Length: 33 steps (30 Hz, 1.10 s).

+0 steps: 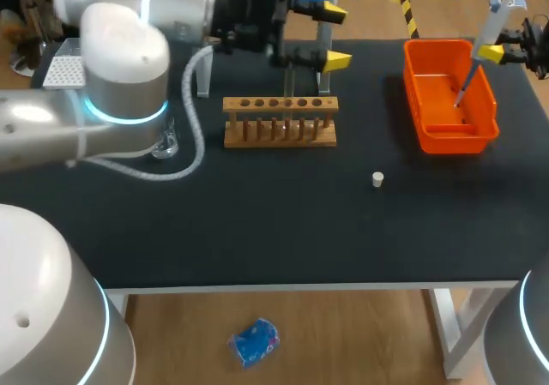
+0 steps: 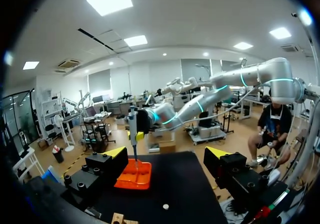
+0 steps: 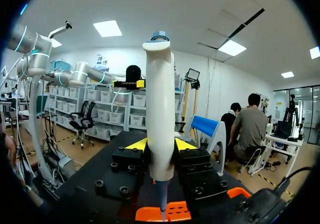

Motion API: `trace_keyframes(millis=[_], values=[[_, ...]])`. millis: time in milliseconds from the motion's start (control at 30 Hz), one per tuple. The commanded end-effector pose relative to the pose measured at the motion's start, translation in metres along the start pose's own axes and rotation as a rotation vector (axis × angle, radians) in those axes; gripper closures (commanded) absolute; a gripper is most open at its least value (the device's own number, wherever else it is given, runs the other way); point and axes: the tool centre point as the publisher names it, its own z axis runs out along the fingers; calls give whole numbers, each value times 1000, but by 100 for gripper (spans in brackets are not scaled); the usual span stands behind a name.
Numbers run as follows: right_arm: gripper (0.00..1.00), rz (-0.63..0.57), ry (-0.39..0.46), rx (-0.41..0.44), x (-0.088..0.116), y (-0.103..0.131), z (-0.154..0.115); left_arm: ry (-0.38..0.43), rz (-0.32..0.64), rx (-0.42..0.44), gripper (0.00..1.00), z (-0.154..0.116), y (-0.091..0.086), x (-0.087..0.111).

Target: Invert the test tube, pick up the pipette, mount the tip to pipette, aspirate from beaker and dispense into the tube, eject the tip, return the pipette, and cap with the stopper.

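Looking down from the head view, you find your left gripper [image 1: 334, 35] above the far side of the table [image 1: 257, 222]. Its two yellow fingertips are spread apart and grip nothing. Just below those fingers stands the wooden tube rack [image 1: 280, 121]. You can tell from here that a tube sits in it. The white stopper [image 1: 377, 178] lies on the bare table, well apart from both grippers. A glass beaker [image 1: 165, 145] stands beside the left arm's elbow, partly hidden by it. Your right gripper [image 1: 493, 52] is clamped on the pipette [image 1: 491, 25], which hangs tilted from the fingers. Its thin lower end reaches down inside the orange bin [image 1: 455, 136].

From the left wrist view, your left gripper [image 2: 165, 154] shows both fingers wide apart with nothing held between them. Ahead of the fingers lies the orange bin [image 2: 125, 184], with the pipette [image 2: 133, 129] upright above it in the other arm's grip. The stopper [image 2: 165, 206] lies on the table between the fingers and a little ahead of them. A corner of the rack [image 2: 120, 218] shows just under the gripper.

From the right wrist view, your right gripper [image 3: 160, 145] presses on the white pipette [image 3: 160, 99] from both sides. The pipette body rises above the fingers, and its narrow end points down past them. The orange bin [image 3: 172, 211] lies under the fingers.
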Motion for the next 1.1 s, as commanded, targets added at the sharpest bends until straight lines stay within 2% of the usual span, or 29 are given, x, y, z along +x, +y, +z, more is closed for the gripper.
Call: trace_keyframes(millis=[33,167,900,967,1100], values=[[100,-1,0,2,0,0,0,57,-8,3,0,65,0,-44],[100,-1,0,2,0,0,0,114,8,20,0,100,-3,-60],[100,-1,0,2,0,0,0,114,8,20,0,100,-3,-60],[100,-1,0,2,0,0,0,102,15,32,0,104,-2,-65],[100,-1,0,2,0,0,0,125,40,14,0,121,-7,-82]])
